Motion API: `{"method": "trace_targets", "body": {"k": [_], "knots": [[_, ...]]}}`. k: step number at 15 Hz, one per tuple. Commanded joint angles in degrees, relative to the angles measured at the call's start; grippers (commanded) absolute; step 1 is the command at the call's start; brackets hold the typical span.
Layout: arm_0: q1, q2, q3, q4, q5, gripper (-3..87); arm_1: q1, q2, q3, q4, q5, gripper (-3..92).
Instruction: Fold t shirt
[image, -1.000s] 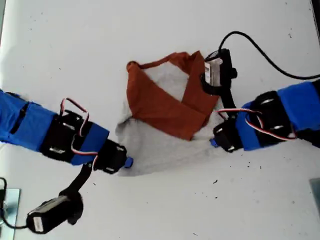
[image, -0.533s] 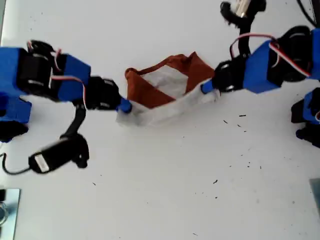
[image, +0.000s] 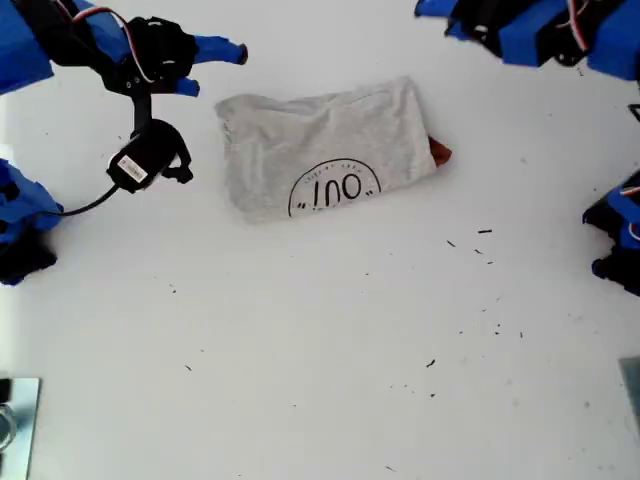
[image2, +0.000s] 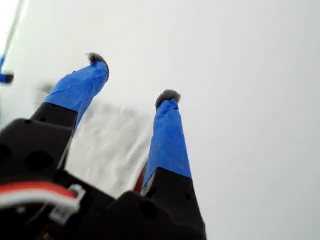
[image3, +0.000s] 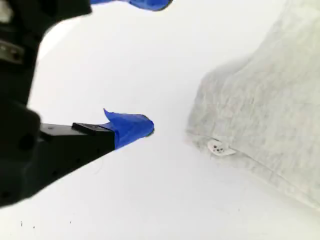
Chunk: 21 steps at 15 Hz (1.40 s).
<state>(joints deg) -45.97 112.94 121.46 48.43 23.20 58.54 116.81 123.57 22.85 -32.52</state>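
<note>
White table mostly bare, speckled with small dark flecks. On its far half, folded t shirt lying flat, grey side up with black circular print (lettering upside down in the exterior view); a rust-orange tip poking out at the exterior view's right edge of the fold. My second gripper at the exterior view's far left, fingers apart, clear of the cloth. My first gripper raised, fingers spread, nothing between them.

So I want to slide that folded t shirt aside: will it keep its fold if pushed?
Probably not well. The t shirt looks like soft, limp knit, so a push would likely bunch it. An orange bit already peeks out at one edge, suggesting loose layers. It seems light enough to drag easily.
</note>
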Motion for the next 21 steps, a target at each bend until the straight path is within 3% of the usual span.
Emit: {"method": "trace_targets", "body": {"k": [1, 3, 6, 8, 9, 10, 12, 13, 14, 15, 16, 21], "knots": [[1.49, 10.46, 5.27, -0.88, -0.26, 21.1, 5.36, 14.77, 5.45, 11.78, -3.08, 22.0], [6.50, 25.84, 16.08, -1.85, -2.72, 20.3, 5.19, 35.42, 17.40, 21.27, -6.68, 21.9], [19.16, 46.67, 35.33, -4.83, -12.04, 13.8, -1.85, 78.22, 41.31, 39.64, -1.14, 21.8], [27.16, 67.85, 53.44, -4.83, -20.83, 9.2, -8.35, 83.94, 46.49, 50.10, 1.58, 22.6], [30.15, 88.68, 64.16, 2.72, -25.49, 7.0, -10.81, 84.02, 48.34, 51.68, 2.72, 22.7], [30.41, 92.46, 64.16, 11.16, -27.33, 5.0, -10.37, 84.02, 51.42, 52.38, 5.01, 20.8], [31.20, 93.78, 64.34, 10.72, -17.40, 5.4, -10.28, 84.11, 54.58, 53.26, 6.50, 19.8], [31.11, 93.69, 64.34, 10.55, -15.56, 5.7, -10.99, 84.11, 54.49, 52.91, 15.21, 19.7], [31.03, 93.69, 64.34, 10.55, -15.56, 5.7, -11.16, 84.02, 54.58, 53.35, 9.93, 19.7], [31.03, 93.69, 64.34, 10.55, -15.56, 5.7, -11.16, 84.02, 54.58, 53.35, -10.55, 19.7], [31.03, 93.69, 64.34, 10.55, -15.56, 5.7, -11.34, 84.02, 54.23, 54.32, -14.50, 18.8], [31.03, 93.69, 64.34, 10.55, -15.56, 5.7, -11.34, 84.02, 54.23, 54.32, -14.33, 18.1]]}}
